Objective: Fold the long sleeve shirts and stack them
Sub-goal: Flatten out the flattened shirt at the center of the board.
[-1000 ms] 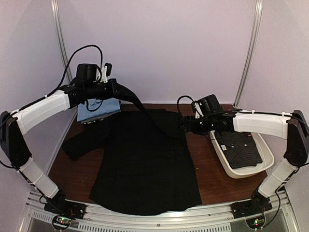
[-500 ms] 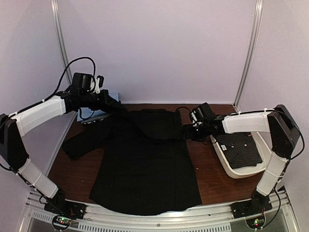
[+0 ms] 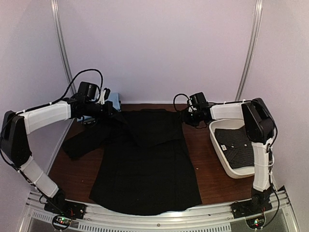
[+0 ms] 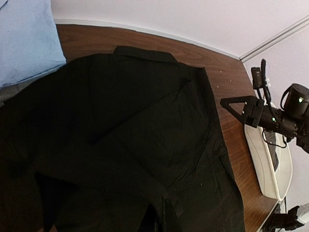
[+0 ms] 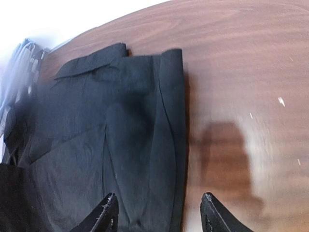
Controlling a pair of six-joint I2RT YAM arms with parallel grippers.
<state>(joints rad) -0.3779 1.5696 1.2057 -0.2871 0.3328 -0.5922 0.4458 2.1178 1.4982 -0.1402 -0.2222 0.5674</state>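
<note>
Cloth of the black shirt is matte and softly creased, spread flat on the brown wooden table with its collar at the far edge. The left gripper is clamped on its folded-over sleeve. The right gripper hangs empty, jaws apart, over the shoulder edge beside bare wood. A white oval tray holds the folded dotted shirt.

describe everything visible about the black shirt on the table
The black shirt is dark cloth, spread flat on the table, collar at the far edge, hem toward the arm bases. One sleeve is drawn diagonally across its chest; another trails left. The left gripper is shut on cloth by its shoulder; the right gripper hangs open over its right edge.
</note>
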